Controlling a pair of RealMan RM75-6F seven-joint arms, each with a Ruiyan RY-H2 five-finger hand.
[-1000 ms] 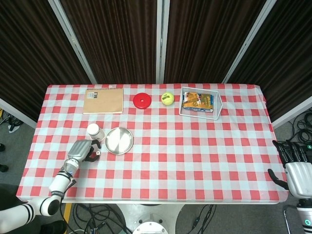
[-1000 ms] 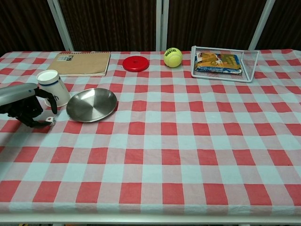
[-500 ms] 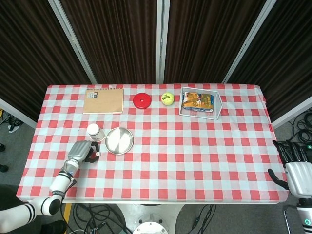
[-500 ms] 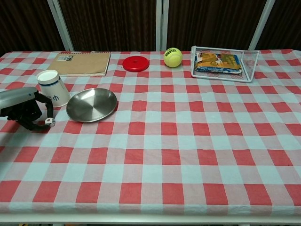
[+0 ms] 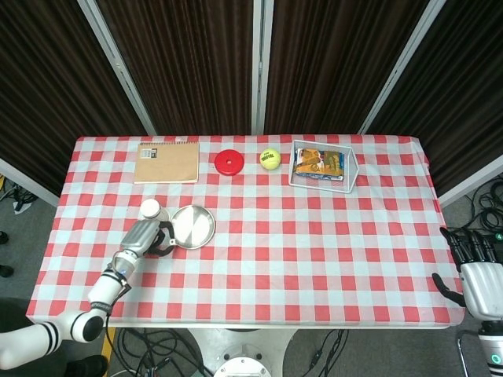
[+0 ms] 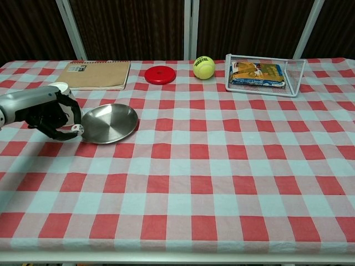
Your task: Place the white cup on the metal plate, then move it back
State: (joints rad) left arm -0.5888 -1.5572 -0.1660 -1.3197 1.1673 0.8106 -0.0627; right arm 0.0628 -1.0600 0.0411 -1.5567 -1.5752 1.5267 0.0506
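Carry-and-place stage of the first step. The left hand (image 6: 54, 115) lies low over the table (image 6: 222, 166), just in front of the cup (image 5: 149, 209), with its fingers (image 6: 71, 119) curled round a small white die and nearly at the rim of the plate (image 6: 108, 123). The cup stands upright on the cloth immediately left of the plate and is not yet on it; in the chest view the hand hides all but the cup's rim, so whether the fingers already touch the cup cannot be told, though the hand holds the die and not the cup. The right hand (image 5: 475, 267) hangs off the table's near right corner, fingers spread and empty, well apart from the work. The next move, as judged here, calls for keeping the fingers firmly round the die, lifting it clear of the plate's raised edge, and carrying it a short way rightward to set it down near the plate's centre. A brush of the hand could tip the light cup.
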